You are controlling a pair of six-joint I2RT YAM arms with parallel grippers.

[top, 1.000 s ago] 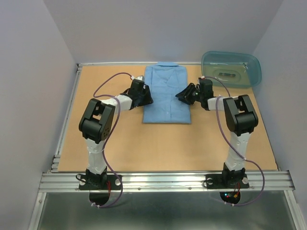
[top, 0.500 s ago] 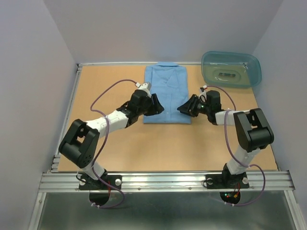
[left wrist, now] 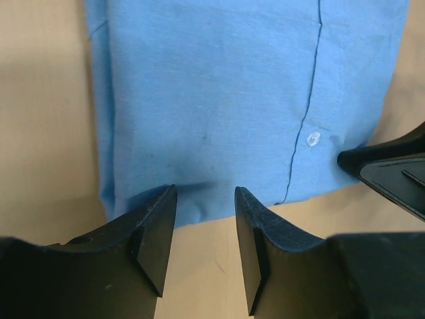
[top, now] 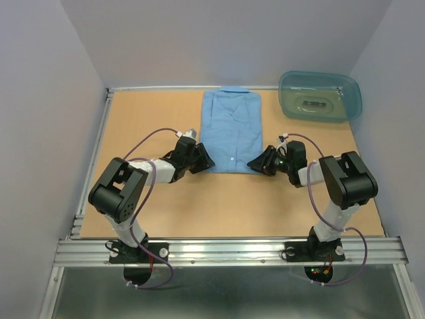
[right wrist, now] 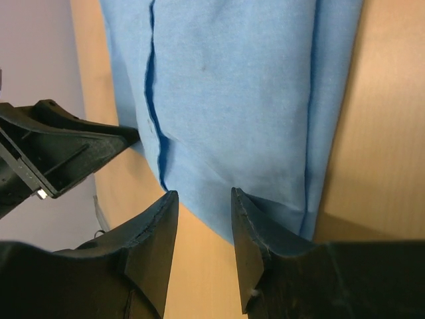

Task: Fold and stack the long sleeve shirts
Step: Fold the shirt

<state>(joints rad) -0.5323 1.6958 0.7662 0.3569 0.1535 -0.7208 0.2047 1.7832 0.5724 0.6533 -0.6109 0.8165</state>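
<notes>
Fold step. My L/R jaws half-open, empty, at light blue shirt [top: 231,131] hem. Next prob.: pinch both corners.

Shirt [top: 232,131] upper centre on worktop [top: 153,206], tub [top: 320,96] upper right, left gripper [top: 202,161] at shirt's lower-left corner, right gripper [top: 257,164] at lower-right corner
</notes>
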